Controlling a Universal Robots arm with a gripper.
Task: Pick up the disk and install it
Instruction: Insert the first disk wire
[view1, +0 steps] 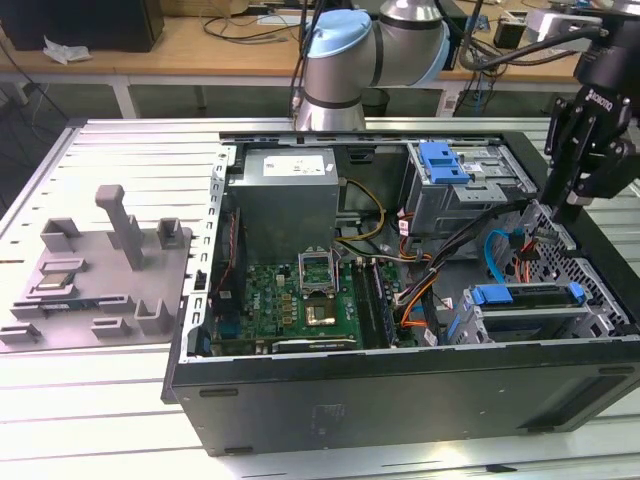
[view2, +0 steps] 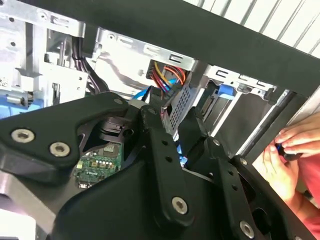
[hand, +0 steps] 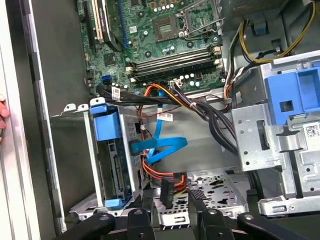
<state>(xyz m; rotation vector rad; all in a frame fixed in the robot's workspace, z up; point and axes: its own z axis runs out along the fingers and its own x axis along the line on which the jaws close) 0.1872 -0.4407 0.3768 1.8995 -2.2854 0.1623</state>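
Noted gripper jaws apart, straddling a black cable plug, contact unclear. Spotted disk just beside, seated in the metal drive cage, blue frame showing. Logged motherboard farther left inside the computer case.

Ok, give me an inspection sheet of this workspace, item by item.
Surface: slatted metal table carrying an open PC case.
Job's things: disk sits slotted in the cage, blue frame showing.
Clutter: grey fixture tray on the exterior view's left.
Grippers: gripper hovers over the case beside the cage, by a black plug.
Cables: blue cable and black bundle cross the case floor.
Surroundings: a hand at the case edge; bench behind.
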